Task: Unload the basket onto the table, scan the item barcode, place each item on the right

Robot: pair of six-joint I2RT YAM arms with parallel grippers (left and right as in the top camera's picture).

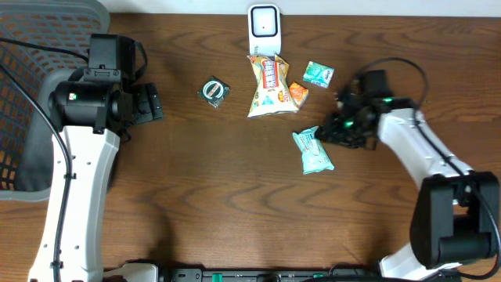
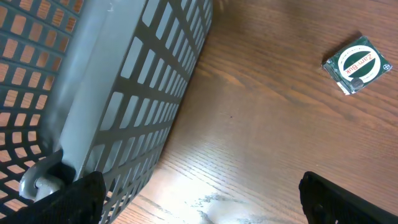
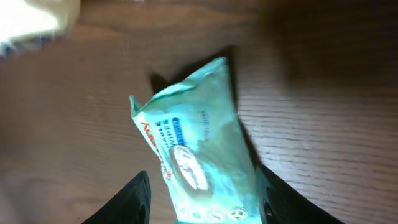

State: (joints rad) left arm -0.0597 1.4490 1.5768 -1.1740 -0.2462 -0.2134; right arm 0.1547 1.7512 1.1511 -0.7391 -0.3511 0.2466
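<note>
The barcode scanner (image 1: pixel 264 28), a white unit, stood at the far edge of the wooden surface (image 1: pixel 235 204), near the middle. Just near of it lay a tall yellow snack bag (image 1: pixel 267 86), with a small orange packet (image 1: pixel 298 95) touching its right side and a small teal packet (image 1: pixel 318 74) a little farther right. A square green-and-white packet (image 1: pixel 213 91) lay apart to the left of the snack bag.

The pale green pouch (image 1: pixel 314 150) lay flat on the surface, right of centre and near of the snack bag. The right claw (image 1: pixel 333 133) sat low at the pouch's far right end. In the right wrist view its dark fingers (image 3: pixel 127 202) stood partly apart on either side of the pouch (image 3: pixel 199 149), not pressing it.

The left claw (image 1: pixel 150 103) hung over the left of the surface beside a grey mesh basket (image 1: pixel 31 94), its fingers (image 2: pixel 74 199) spread wide and holding nothing.
</note>
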